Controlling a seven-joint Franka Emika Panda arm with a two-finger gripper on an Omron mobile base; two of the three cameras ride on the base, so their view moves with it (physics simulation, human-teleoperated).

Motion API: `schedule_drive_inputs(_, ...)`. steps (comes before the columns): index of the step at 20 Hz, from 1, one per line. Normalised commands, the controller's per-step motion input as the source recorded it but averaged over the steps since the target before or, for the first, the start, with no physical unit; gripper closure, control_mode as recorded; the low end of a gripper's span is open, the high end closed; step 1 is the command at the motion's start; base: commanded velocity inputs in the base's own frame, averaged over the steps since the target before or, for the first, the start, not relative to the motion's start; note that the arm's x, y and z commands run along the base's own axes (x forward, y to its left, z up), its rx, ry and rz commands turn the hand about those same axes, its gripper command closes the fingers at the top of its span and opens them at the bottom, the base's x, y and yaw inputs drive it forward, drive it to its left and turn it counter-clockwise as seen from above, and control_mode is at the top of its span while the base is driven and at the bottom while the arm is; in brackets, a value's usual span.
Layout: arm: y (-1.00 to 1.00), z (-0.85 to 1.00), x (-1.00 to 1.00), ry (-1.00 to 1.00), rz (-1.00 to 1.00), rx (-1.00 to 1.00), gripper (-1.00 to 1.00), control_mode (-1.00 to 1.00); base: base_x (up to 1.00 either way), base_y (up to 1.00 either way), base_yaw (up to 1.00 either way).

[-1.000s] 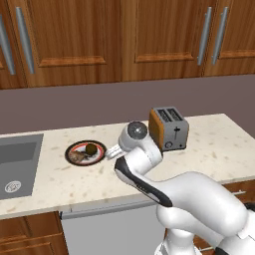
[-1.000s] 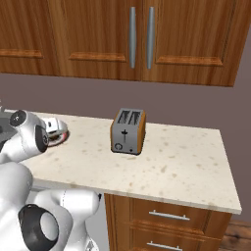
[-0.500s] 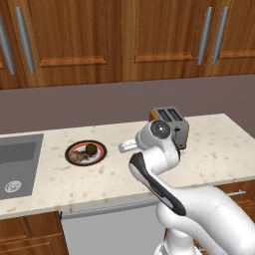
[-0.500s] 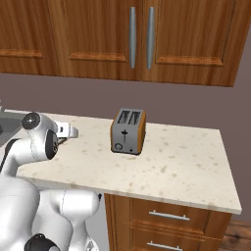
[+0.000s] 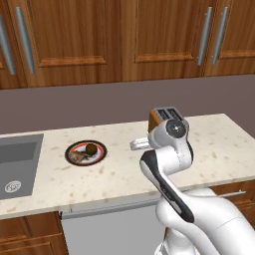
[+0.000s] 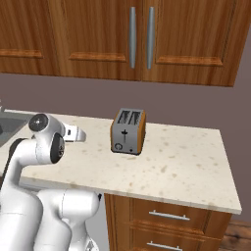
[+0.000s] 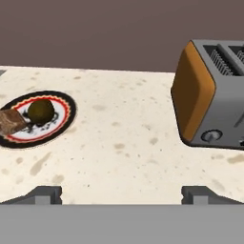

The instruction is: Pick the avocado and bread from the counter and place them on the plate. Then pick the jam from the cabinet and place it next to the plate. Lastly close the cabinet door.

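The gripper (image 7: 122,193) stands wide open with nothing between its two dark fingertips (image 7: 45,194), which sit far apart at the bottom of the hand view. It hangs low over the counter (image 7: 124,143), looking across the beige speckled stone toward the back wall.

Ahead of the hand and off to its left lies the plate (image 7: 37,119) — red and black rim, dark pattern on white. On it rest the avocado (image 7: 40,110), a dark olive ball near the plate's middle, and the bread (image 7: 10,121), a brown lumpy piece touching the ball's left side and running out of the hand view at the edge. Both are well apart from the fingertips.

Ahead and to the hand's right stands a toaster (image 7: 212,95), grey steel with an orange-brown end panel facing the hand, nearer to the gripper than the plate is.

From the left base view the plate (image 5: 85,152) sits left of the arm's wrist, between it and the sink (image 5: 15,167), with the avocado (image 5: 91,148) on it. Above the toaster (image 6: 128,131), in the right base view, hangs the cabinet (image 6: 142,39) — both doors shut, two long silver handles side by side.
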Motion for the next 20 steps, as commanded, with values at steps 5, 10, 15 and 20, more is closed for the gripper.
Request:
schedule_drive_inputs(5,-0.34,0.05,-0.17,0.00,0.00,0.00,-1.00,-1.00,0.00,0.00,0.00)
schedule_drive_inputs(10,-0.34,0.03,-0.25,0.00,0.00,0.00,-1.00,-1.00,0.00,0.00,0.00)
schedule_drive_inputs(15,-0.28,0.03,-0.30,0.00,0.00,0.01,-1.00,-1.00,0.00,0.00,0.00)
schedule_drive_inputs(20,-0.03,0.01,-0.17,0.00,0.00,0.00,-1.00,-1.00,0.00,0.00,0.00)
